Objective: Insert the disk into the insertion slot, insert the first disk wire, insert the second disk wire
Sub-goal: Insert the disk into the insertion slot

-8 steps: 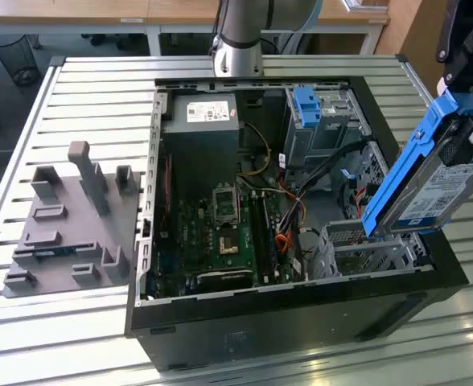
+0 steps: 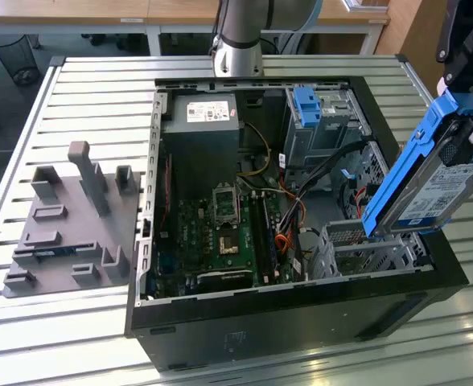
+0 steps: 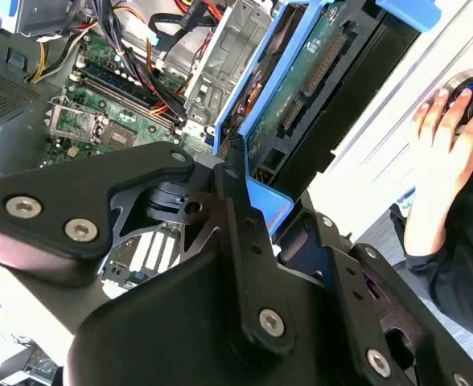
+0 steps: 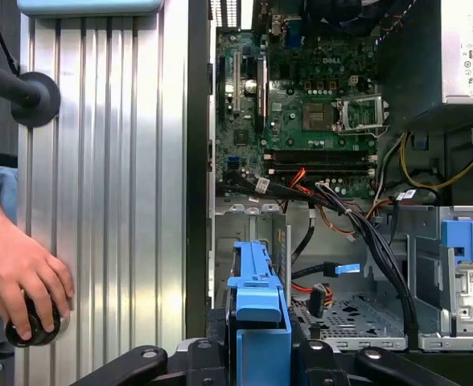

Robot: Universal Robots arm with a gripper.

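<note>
Disk (image 2: 442,181) status: in the air at the exterior view's right edge, over the near right corner of the open computer case (image 2: 152,201). It hangs tilted, lower end down towards the slot (image 2: 357,245), label side showing in the exterior view. The lower end looks just above the slot's rim and not in it. Can't tell whether they touch.

Gripper (image 2: 464,112): pinching the disk at its upper end, a finger on each side of the blue frame. In the second wrist view the fingers (image 3: 235,181) sit clamped on the frame edge. The disk (image 3: 317,72) runs away from them, circuit board and connector side showing, no wire on the connectors. In the first wrist view the disk (image 4: 257,314) is edge-on straight ahead of the gripper (image 4: 257,358), with the perforated floor of the slot (image 4: 349,318) beyond it.

Handling, my read:
- Stiff, dense, fairly heavy for its size. Held at one end, it will want to pivot in the grip.
- The plastic frame is smooth and a bit flexible, so slip risk.
- Shock-sensitive, board side bare.
- Hold belongs on the frame's long sides, never on the board or connectors.

Cables (image 2: 289,213) lie bunched on the exterior view's left of the slot. A loose blue-tipped plug (image 4: 345,268) hangs near the slot floor. The taller cage with a blue clip (image 2: 317,121) stands at the far side, well apart from the disk.

A person's hand (image 4: 27,281) rests on a black knob (image 4: 31,330) on the table (image 4: 124,201) outside the case.
</note>
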